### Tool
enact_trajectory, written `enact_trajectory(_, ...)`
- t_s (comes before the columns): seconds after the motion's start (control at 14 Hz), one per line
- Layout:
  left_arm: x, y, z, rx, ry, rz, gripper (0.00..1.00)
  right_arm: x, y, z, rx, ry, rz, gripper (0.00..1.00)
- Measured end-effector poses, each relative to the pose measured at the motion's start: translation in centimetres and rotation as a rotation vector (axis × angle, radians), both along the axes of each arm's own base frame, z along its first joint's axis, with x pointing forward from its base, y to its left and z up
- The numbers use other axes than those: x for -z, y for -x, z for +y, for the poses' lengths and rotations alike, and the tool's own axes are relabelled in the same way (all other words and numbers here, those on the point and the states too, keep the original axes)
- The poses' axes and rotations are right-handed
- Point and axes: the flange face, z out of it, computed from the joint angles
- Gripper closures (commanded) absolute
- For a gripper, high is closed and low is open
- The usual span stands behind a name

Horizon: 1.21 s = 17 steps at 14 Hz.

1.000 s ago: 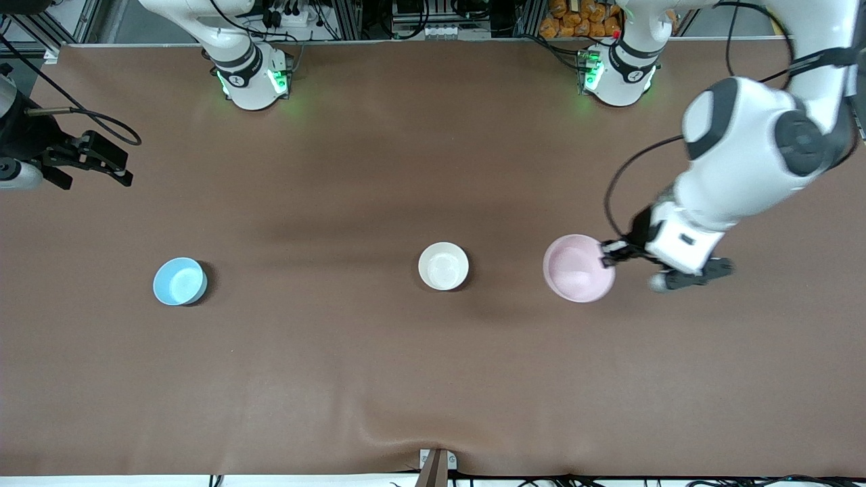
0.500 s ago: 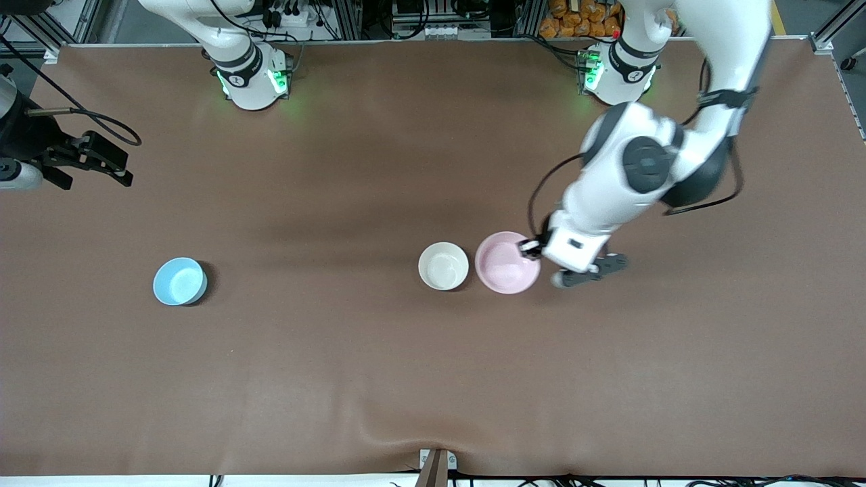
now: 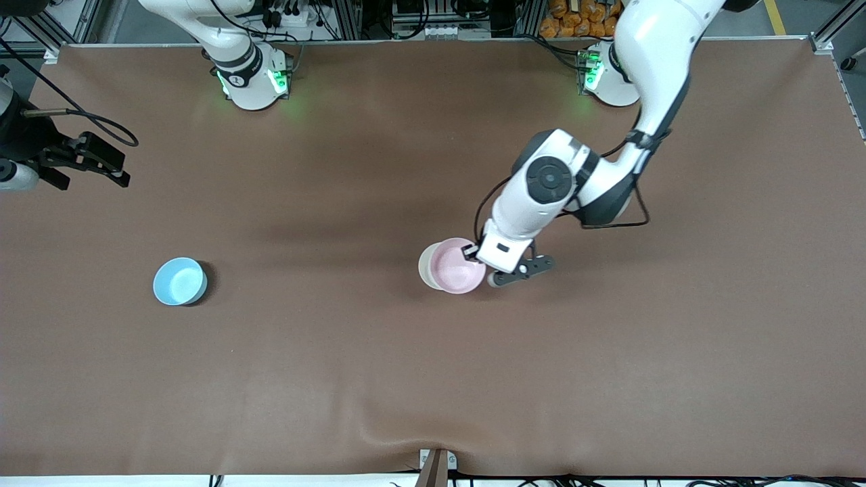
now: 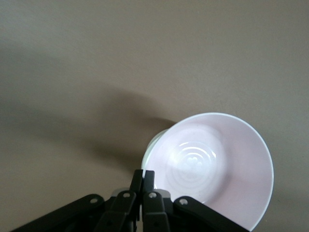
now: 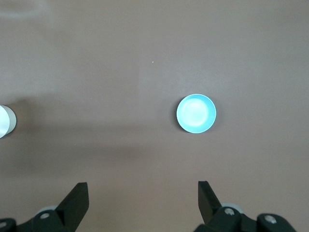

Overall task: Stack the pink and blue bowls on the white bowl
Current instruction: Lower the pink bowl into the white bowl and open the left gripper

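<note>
— Where is the pink bowl (image 3: 459, 266)?

— The left gripper (image 3: 471, 253) has its jaws clamped on the rim and holds it over the white bowl (image 3: 425, 265), covering most of it; whether the two touch is hard to tell.

— And the blue bowl (image 3: 179, 281)?

— It sits on the desk (image 3: 433, 379) toward the right arm's end. The right gripper (image 5: 142, 205) waits above that end, jaws wide apart.

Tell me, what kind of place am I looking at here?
Probably a robot test lab: two white arms bolted to a brown table, metal framing and cables along its edge, and only plain plastic bowls, pink, white, blue.
</note>
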Motion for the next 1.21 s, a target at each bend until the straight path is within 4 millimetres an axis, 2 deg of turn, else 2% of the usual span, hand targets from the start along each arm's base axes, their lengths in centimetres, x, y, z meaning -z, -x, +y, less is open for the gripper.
enact_trajectory(0.29, 2.0, 0.7, -1.2, -0.012, -0.022, -0.009, 1.0, 0.1, -0.1, -0.2, 0.003, 0.0, 0.002, 0.0)
enact_trajectory(0.64, 3.9, 1.1, -1.4, -0.015, -0.012, -0.006, 1.0, 0.4, -0.2, -0.2, 0.003, 0.0, 0.008, 0.0)
enact_trajectory(0.93, 4.5, 2.2, -2.4, -0.017, -0.008, -0.002, 1.0, 0.4, -0.2, -0.2, 0.003, 0.0, 0.008, 0.0)
enact_trajectory(1.21, 5.3, 2.5, -2.3, -0.017, -0.009, 0.001, 1.0, 0.4, -0.3, -0.2, 0.003, 0.0, 0.007, 0.0)
